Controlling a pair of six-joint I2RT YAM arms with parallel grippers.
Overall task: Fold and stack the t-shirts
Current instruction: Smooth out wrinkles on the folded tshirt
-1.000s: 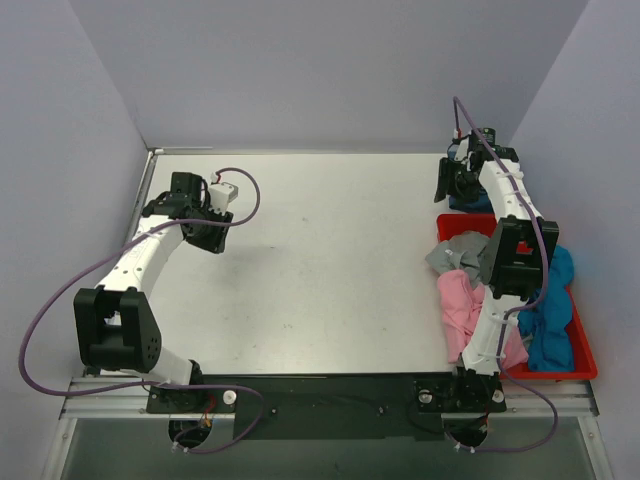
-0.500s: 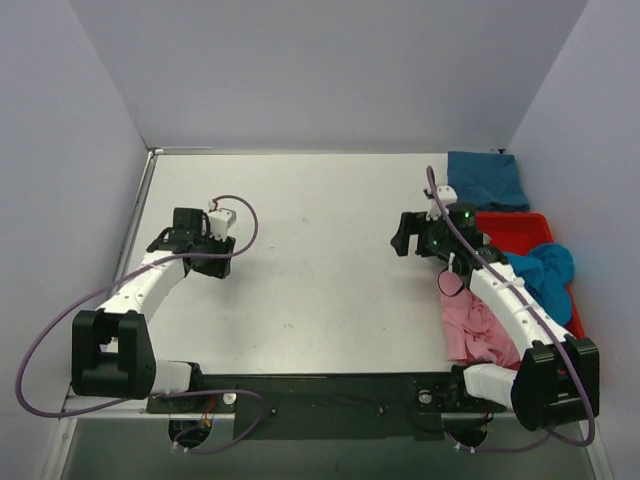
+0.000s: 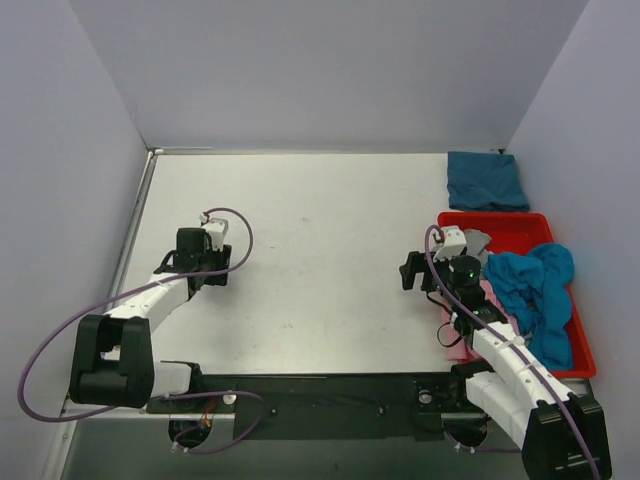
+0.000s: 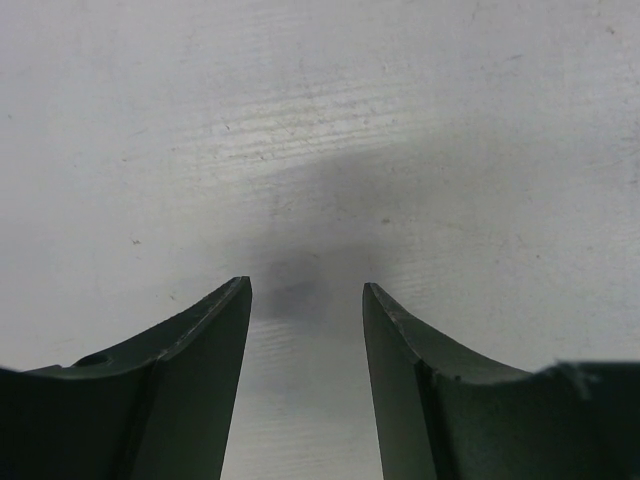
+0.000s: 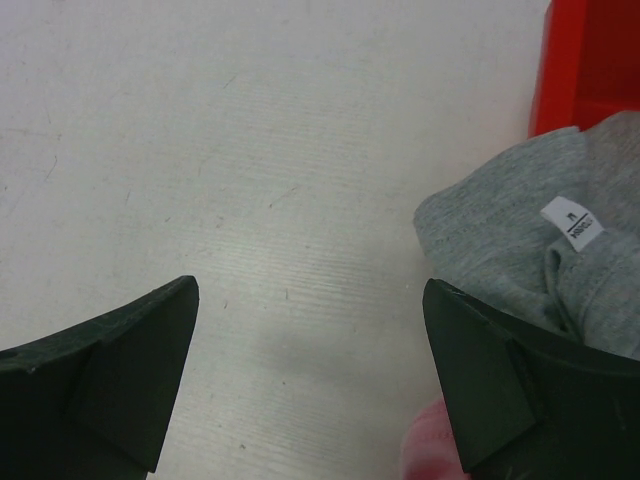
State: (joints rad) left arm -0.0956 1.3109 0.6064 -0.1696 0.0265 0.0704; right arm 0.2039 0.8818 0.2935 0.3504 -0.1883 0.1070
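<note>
Largely, right arm point(image 3: 497, 345) covers pink t-shirt point(image 5: 428, 452).

White scuffed tabletop point(image 3: 320, 230) with a red rectangular plastic tray point(image 3: 520, 222) along its right edge

Beyond the tray's far end, a folded dark teal-blue cloth t-shirt point(image 3: 485, 180) lies flat in the table's corner, apart from the tray. A crumpled grey cloth t-shirt point(image 5: 500, 230) spills onto the table at the tray's left rim, and a bunched pink cloth t-shirt point(image 5: 425, 450) lies just beside it, nearer the arms.
</note>
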